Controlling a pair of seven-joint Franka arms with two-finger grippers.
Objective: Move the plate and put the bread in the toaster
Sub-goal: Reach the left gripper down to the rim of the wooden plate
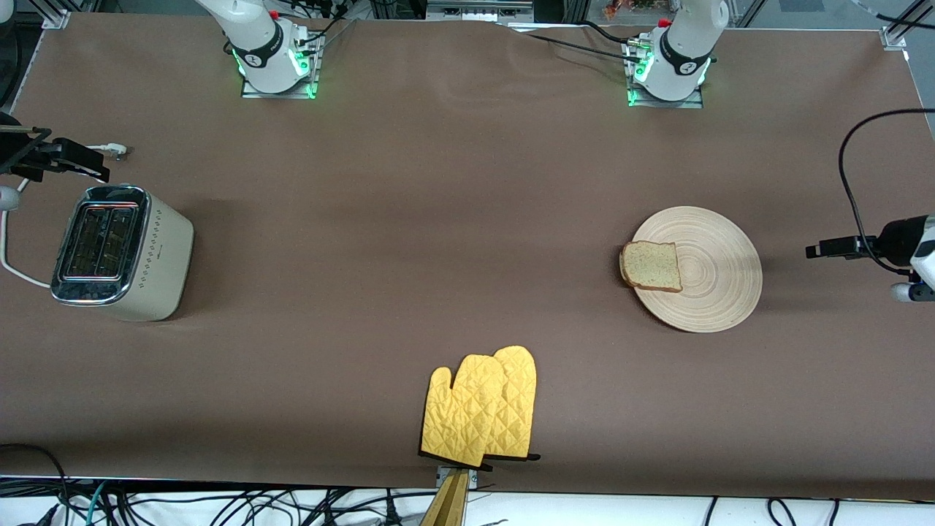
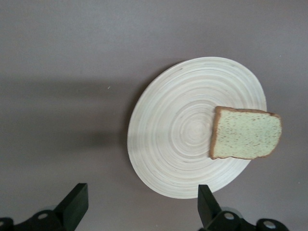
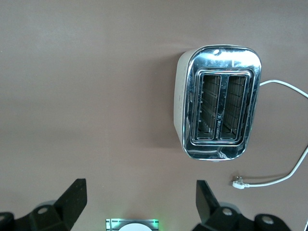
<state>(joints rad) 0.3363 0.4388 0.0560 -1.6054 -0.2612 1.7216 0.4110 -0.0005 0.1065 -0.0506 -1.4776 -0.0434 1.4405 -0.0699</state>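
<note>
The pale wooden plate (image 1: 719,281) lies toward the left arm's end of the table. The bread (image 1: 651,266) rests on the plate's rim on the side facing the toaster, slightly overhanging it. The cream toaster (image 1: 146,256) stands upright at the right arm's end, both slots empty. My left gripper (image 2: 142,195) hangs open high over bare table beside the plate (image 2: 178,130) and bread (image 2: 245,133), holding nothing. My right gripper (image 3: 139,192) is open and empty, up over the table between its own base and the toaster (image 3: 219,108).
Two yellow oven mitts (image 1: 482,409) lie near the table edge closest to the front camera, about midway between the two ends. The toaster's white cord (image 3: 284,175) trails loose, its plug (image 3: 238,182) unplugged on the table. The brown cloth between toaster and plate is flat.
</note>
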